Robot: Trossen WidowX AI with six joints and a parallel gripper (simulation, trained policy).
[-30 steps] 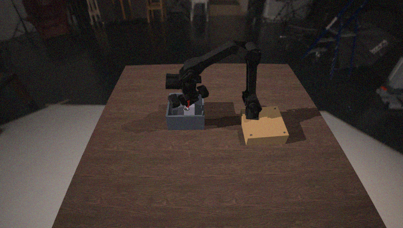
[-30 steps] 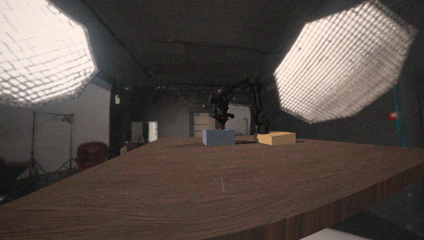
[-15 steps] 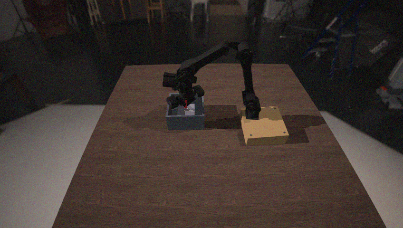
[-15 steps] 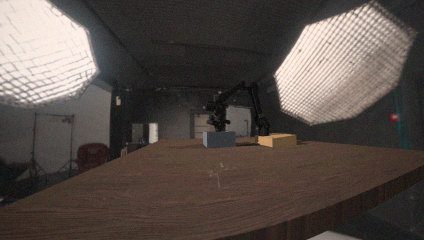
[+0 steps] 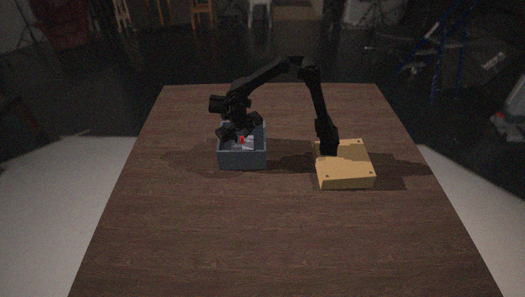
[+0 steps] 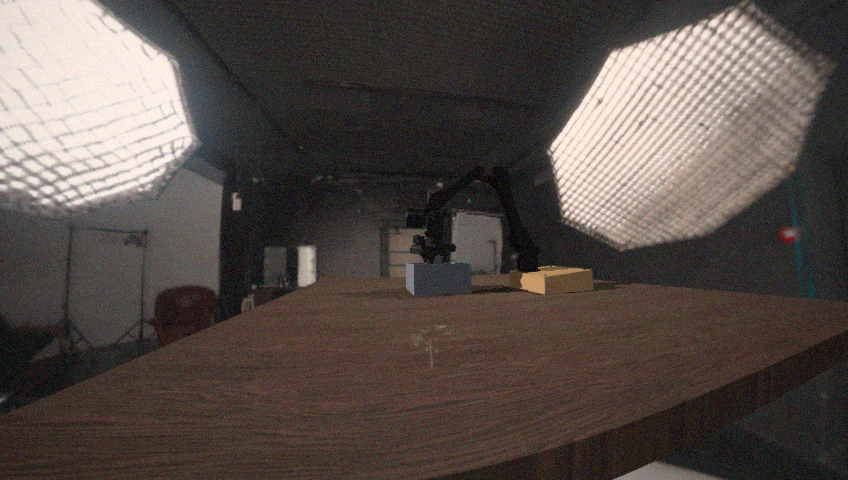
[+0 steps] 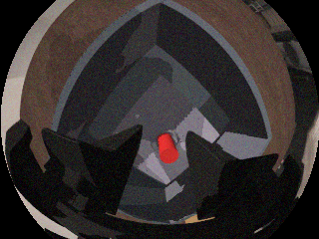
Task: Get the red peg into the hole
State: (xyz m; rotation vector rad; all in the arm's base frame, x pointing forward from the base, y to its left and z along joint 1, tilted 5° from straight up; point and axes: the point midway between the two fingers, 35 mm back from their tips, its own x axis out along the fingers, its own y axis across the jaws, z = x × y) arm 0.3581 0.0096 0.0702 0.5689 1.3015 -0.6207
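Black gripper fingers loom closest to you in the wrist view, and they're standing apart, with a gap on each side of the red cylindrical peg [image 5: 241, 140] [image 7: 168, 149]. So your parallel-jaw gripper [image 5: 238, 134] [image 6: 436, 261] [image 7: 164, 132] isn't clamped on anything; it's pointing down into the box, fingertips flanking the peg.

Now look at that peg: it's inside the box, over the grey bottom plate [image 5: 248, 146] [image 7: 159, 102]. You've got its round end facing the wrist camera, its long axis running mostly up and down, foreshortened in that view with a slight apparent slant. You can't tell from these angles whether it's seated in the hole, or how deep.

Around it you see the open blue-grey box [image 5: 241, 159] [image 6: 440, 279] [image 7: 59, 107], its walls rising on all sides, sitting on the wood-grain table [image 5: 257, 228] [image 6: 416, 386] [image 7: 40, 90]. Well apart from the box, you have the tan block [image 5: 344, 169] [image 6: 565, 280], and your black six-joint arm [image 5: 272, 71] [image 6: 505, 190] comes up at its edge, arches high over the table and drops its wrist over the box. Beyond, you catch a dark red armchair [image 6: 184, 312] down past the table edge.

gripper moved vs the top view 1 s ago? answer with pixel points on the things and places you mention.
Yes: in the top view the gripper [image 5: 241, 137] [image 7: 164, 132] is lower and slightly left relative to the blue-grey box [image 5: 241, 159] [image 6: 440, 279] [image 7: 234, 65].
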